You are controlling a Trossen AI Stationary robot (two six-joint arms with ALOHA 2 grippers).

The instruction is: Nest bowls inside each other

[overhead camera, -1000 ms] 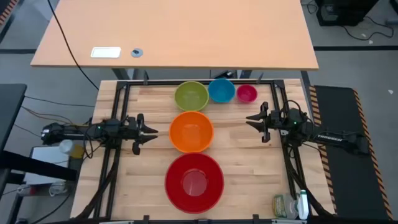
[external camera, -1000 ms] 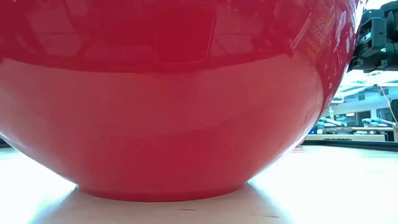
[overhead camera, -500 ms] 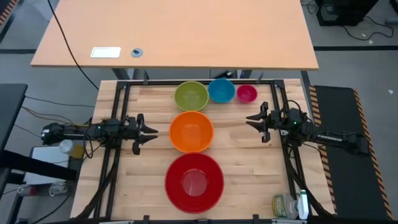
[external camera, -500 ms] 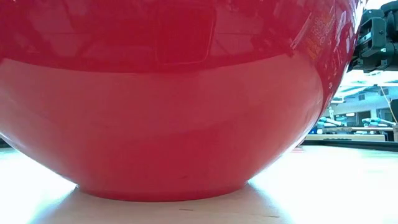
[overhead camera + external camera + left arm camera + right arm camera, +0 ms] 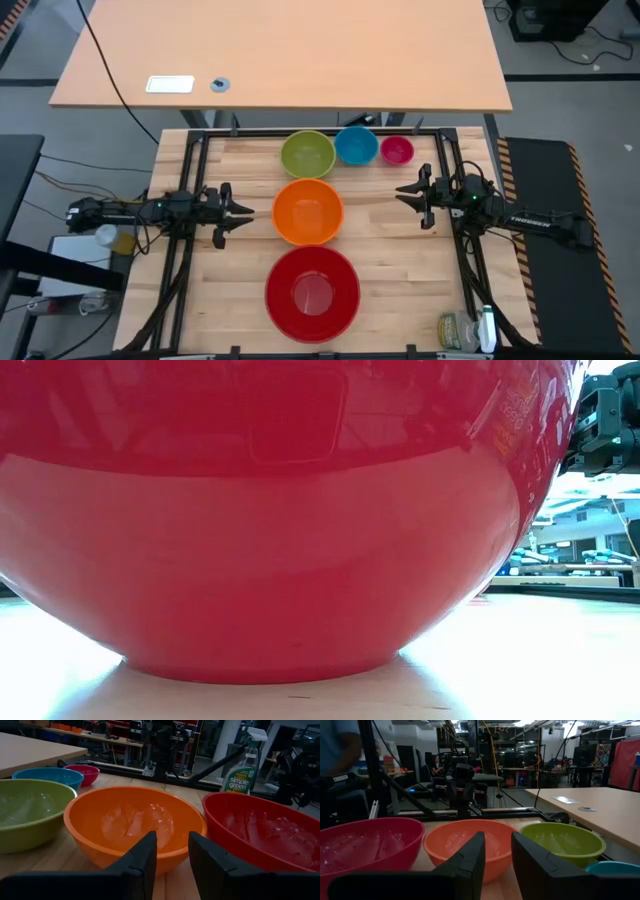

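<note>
Five bowls stand apart on their bases on the wooden table, none inside another. The red bowl is near the front edge and fills the low view. The orange bowl is at the middle. The lime green, blue and pink bowls form a row at the far edge. My left gripper hovers level just left of the orange bowl, part open and holding nothing. My right gripper hovers level to that bowl's right, farther off, also part open and holding nothing.
A black frame rail runs along the table's far edge and down both sides. A spray bottle stands at the near right corner. A tan desk lies beyond the far edge. A person shows in the right wrist view.
</note>
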